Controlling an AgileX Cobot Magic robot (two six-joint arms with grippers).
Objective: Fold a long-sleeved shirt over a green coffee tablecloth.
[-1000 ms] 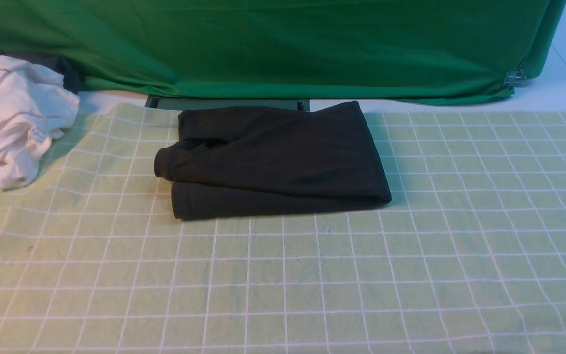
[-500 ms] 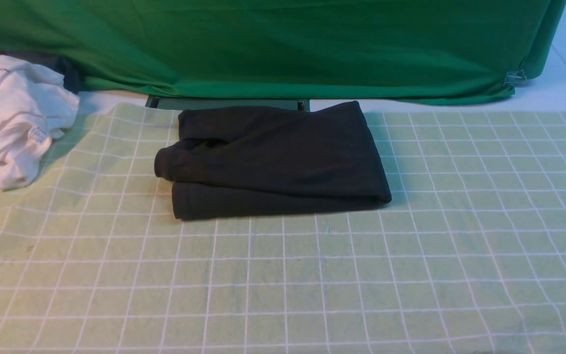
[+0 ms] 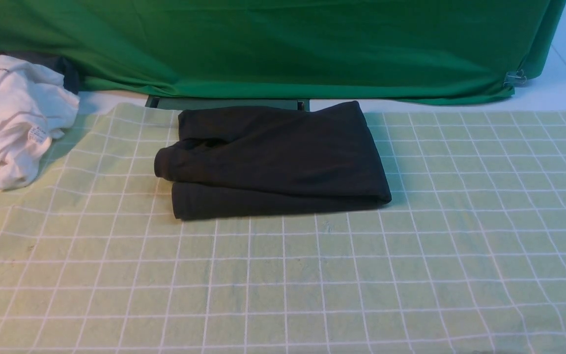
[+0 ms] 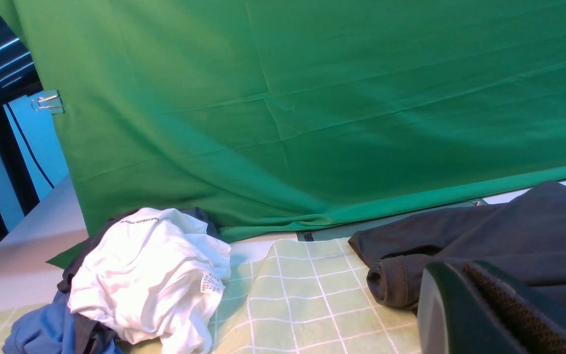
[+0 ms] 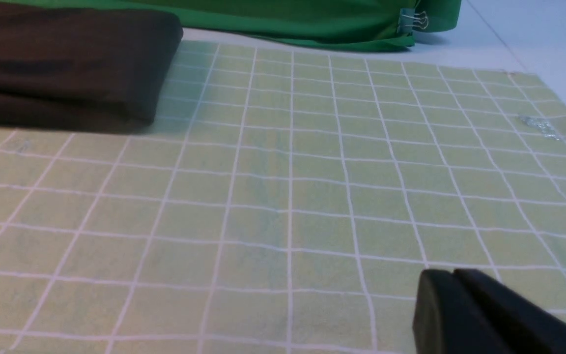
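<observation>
1. Long-sleeved shirt, black, lies folded into a compact rectangle on the green coffee tablecloth, at the far middle part of it in the front view.
2. Its layers are stacked; a rolled cuff or sleeve end sticks out at the left side of the stack, and the right edge is a smooth fold.
3. The far edge of the shirt is close to the deep green backdrop cloth, which hangs behind the bench and is held by a metal binder clip at its right side.
4. The tablecloth is pale green with thin white lines that make squares. It covers most of the bench and has light wrinkles.
5. A crumpled white garment with a small tag lies at the far left, partly on the edge of the tablecloth and well apart from the shirt. In the left wrist view, blue and dark fabric shows under it.
6. The left claw appears at the edge of its wrist view, near the cuff end of the shirt; its fingers are pressed together and it holds nothing.
7. The right claw is above bare tablecloth, well apart from the shirt; its fingers look nearly together and nothing is between them, but I cannot tell if a small gap is there.
</observation>
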